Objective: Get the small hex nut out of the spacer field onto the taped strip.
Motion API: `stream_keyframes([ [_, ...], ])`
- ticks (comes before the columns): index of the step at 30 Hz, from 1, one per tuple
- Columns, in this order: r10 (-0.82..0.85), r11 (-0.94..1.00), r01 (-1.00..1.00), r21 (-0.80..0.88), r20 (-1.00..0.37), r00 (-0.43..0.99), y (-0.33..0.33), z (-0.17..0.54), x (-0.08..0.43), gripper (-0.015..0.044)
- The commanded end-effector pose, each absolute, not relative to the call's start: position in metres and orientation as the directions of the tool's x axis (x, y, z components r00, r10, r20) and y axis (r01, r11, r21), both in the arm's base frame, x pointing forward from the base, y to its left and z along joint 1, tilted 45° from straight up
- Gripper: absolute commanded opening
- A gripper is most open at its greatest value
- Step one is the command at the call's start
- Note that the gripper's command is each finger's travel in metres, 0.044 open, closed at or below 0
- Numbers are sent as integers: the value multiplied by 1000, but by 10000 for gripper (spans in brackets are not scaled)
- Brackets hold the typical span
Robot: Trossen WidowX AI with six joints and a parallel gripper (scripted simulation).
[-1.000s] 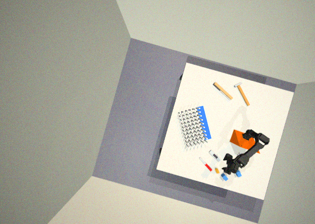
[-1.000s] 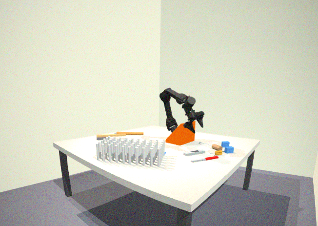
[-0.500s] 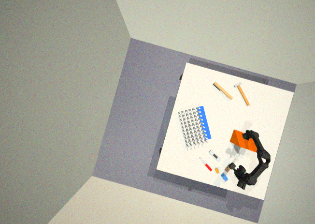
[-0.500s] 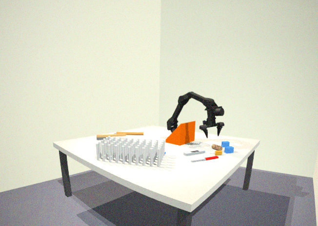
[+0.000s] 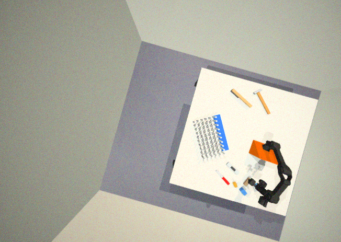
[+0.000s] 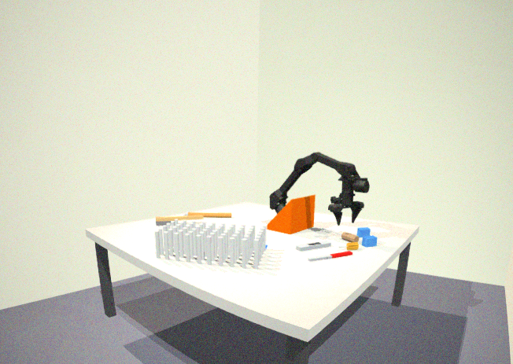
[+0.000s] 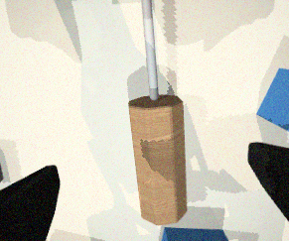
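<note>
My gripper (image 5: 254, 183) (image 6: 346, 222) (image 7: 155, 163) is open and empty. It points down above the wooden handle (image 5: 246, 182) (image 6: 349, 237) (image 7: 159, 163) of a tool lying on the table, with one fingertip out to each side of it in the wrist view. A thin metal shaft (image 7: 151, 54) runs from the handle out of the top of the wrist view; its far end is not seen there. The metal spacers (image 5: 207, 138) (image 6: 209, 248) stand in dense rows, with the blue taped strip (image 5: 222, 134) along one side. I cannot make out the nut.
An orange wedge block (image 5: 263, 152) (image 6: 292, 216) is by the arm's base. Near the tool lie blue blocks (image 5: 242, 191) (image 6: 369, 240) (image 7: 281, 100), a yellow-handled tool (image 5: 235, 184) (image 6: 352, 246), a red-handled tool (image 5: 225, 181) (image 6: 341, 255) and a grey bar (image 6: 313, 246). A hammer (image 5: 263, 102) and brush (image 5: 241, 98) lie farther off.
</note>
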State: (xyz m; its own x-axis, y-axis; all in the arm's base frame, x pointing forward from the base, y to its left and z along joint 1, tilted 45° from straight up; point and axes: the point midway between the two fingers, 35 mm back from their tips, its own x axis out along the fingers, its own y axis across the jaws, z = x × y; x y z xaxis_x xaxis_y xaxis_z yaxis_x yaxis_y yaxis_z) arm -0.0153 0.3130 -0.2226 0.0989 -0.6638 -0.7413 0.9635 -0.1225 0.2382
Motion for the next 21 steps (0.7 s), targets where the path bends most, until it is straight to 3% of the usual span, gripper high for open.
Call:
stream_keyframes([
  [1, -670, -115, 966, 234, -736, 98, 312, -225, -15, 440],
  [6, -670, -127, 962, 243, -736, 97, 312, -224, -15, 440],
  [10, -668, -370, 831, 415, -741, 73, 310, -221, -17, 440],
  [16, -662, -684, 384, 619, -749, 28, 305, -216, -19, 440],
  [21, -656, -751, -98, 653, -755, -9, 300, -211, -21, 440],
])
